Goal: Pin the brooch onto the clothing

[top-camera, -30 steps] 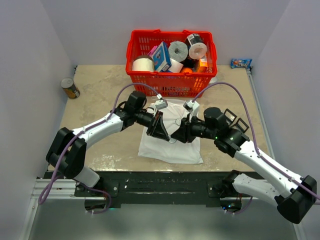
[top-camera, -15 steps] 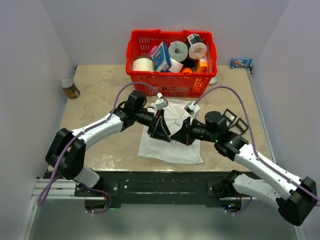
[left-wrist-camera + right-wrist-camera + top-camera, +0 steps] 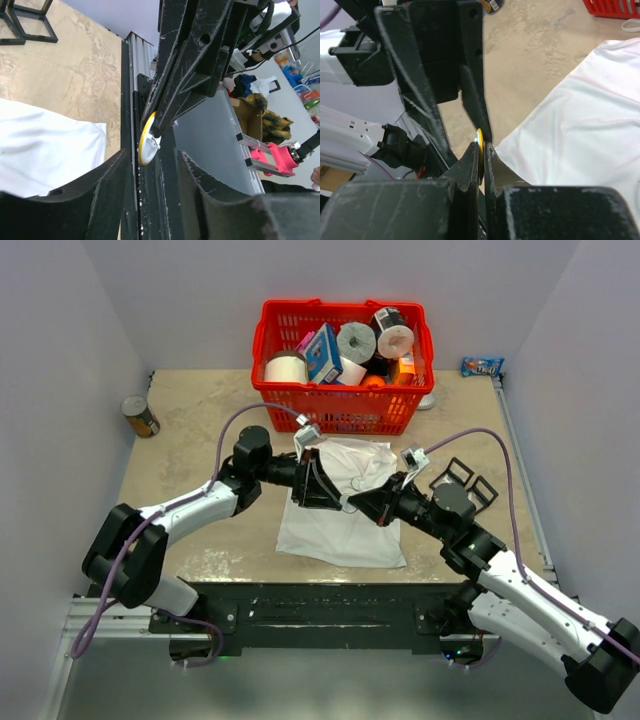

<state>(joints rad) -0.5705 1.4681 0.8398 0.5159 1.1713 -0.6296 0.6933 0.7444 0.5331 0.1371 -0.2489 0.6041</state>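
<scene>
Brooch [image 3: 479,136] in right end effector [image 3: 480,147], apparently clamped

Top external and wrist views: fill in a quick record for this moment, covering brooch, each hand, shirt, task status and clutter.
brooch: yellow disc, held edge-on over the T-shirt
right hand: shut on the brooch
left hand: open, fingertips close beside the brooch, not gripping it
T-shirt: white, rumpled, lying on the table under both hands
task status: brooch not yet pinned
clutter: full red basket at far edge; can far left; blue packet far right
</scene>
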